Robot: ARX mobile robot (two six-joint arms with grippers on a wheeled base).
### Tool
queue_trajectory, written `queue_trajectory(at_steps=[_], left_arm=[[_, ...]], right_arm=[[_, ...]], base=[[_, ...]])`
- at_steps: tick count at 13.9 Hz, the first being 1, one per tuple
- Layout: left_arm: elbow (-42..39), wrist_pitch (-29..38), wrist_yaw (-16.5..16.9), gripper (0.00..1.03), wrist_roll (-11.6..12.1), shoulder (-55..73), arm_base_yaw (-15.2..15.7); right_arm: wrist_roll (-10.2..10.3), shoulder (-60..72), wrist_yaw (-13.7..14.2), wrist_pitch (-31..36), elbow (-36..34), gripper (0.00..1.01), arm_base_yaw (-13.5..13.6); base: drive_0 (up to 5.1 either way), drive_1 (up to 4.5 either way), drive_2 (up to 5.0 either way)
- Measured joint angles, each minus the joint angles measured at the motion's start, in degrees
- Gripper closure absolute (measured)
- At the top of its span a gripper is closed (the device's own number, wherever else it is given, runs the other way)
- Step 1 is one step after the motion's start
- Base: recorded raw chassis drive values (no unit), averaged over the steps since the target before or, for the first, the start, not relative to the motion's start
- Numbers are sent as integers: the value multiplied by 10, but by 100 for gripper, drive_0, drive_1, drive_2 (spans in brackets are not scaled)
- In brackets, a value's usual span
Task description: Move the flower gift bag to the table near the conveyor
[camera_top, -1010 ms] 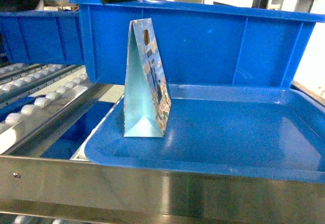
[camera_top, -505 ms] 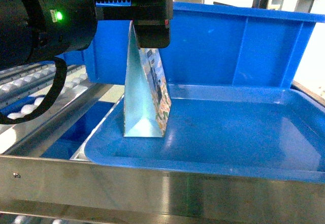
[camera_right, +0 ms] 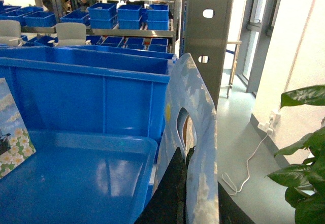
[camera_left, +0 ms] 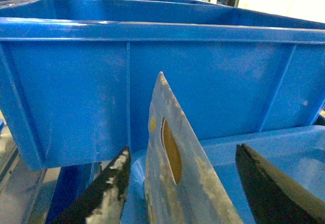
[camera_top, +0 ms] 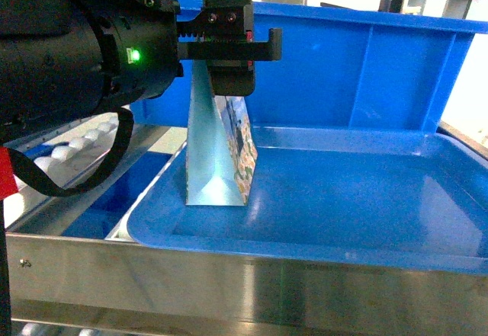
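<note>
Entry, left to right, as you saw it:

- Conveyor (camera_top: 76, 142): one roller track visible, outboard of your left jaws and lower.
- Left gripper (camera_left: 183, 155): one. Jaws released and spread to either side of the bag's top edge, touching neither face, probably lined up for a pinch by the handle cut-out.
- Flower gift bag (camera_top: 217, 153): one, upright directly between and below the left jaws, base on the tray floor.
- Blue tray (camera_top: 343, 199): one, under the left jaws, carrying that bag.
- Blue bin (camera_top: 343, 69): one, just beyond the jaws, behind the bag.
- Right gripper (camera_right: 185, 193): one, jaws apparently clenched on a second gift bag (camera_right: 200, 132), held upright beside the tray.
- Bags in all: two. The table was not in view.
</note>
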Motion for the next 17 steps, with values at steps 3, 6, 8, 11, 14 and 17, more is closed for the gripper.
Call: queue_trajectory(at_steps=[3, 6, 8, 11, 14, 17], left_arm=[[0, 0, -12, 76, -2, 2, -4], [0, 0, -19, 101, -3, 2, -4], [0, 1, -23, 101, -4, 2, -4], [-20, 11, -39, 101, -4, -13, -2], [-51, 22, -47, 101, 1, -55, -2], [-77, 43, -44, 101, 27, -122, 5]], right_arm=[[0, 0, 0, 0, 0, 99, 0], [0, 0, 0, 0, 0, 99, 0], [0, 0, 0, 0, 0, 99, 0], [0, 0, 0, 0, 0, 99, 0], [0, 0, 0, 0, 0, 99, 0], [0, 0, 0, 0, 0, 99, 0]], base=[[0, 0, 0], [0, 0, 0], [0, 0, 0], [0, 0, 0], [0, 0, 0], [0, 0, 0]])
